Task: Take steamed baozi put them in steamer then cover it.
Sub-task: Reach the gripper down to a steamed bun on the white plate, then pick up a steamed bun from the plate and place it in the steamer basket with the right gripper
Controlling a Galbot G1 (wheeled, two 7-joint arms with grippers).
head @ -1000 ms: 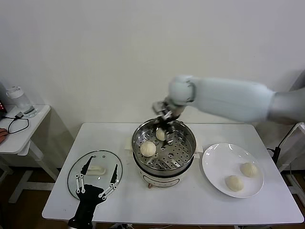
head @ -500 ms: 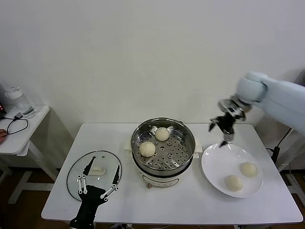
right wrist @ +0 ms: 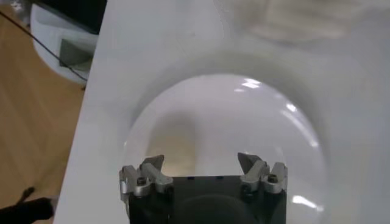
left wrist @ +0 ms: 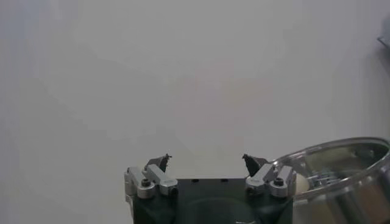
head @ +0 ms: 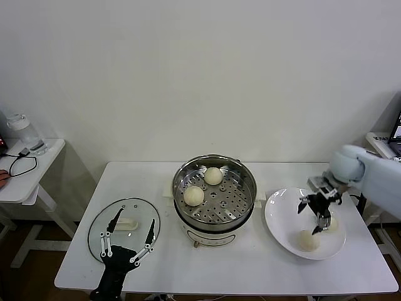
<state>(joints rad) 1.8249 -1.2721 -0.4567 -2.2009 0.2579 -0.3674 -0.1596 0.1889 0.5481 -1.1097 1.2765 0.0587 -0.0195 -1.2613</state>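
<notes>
The steel steamer (head: 215, 194) stands mid-table on its white pot base and holds two baozi, one at the front left (head: 193, 195) and one at the back (head: 213, 176). Two more baozi (head: 307, 240) (head: 332, 223) lie on the white plate (head: 282, 216) at the right. My right gripper (head: 316, 214) is open and empty, just above these two buns; in the right wrist view (right wrist: 201, 163) the plate (right wrist: 231, 122) and one bun show under it. The glass cover (head: 124, 227) lies flat at the front left. My left gripper (head: 127, 238) hangs open over it.
A side table (head: 25, 175) with a water bottle (head: 28, 133) and a cable stands at the far left. The left wrist view shows the steamer rim (left wrist: 341, 164) against the white wall.
My right gripper left a baozi in the steamer, swung right across the table and came down over the plate's two buns. The left arm has not moved.
</notes>
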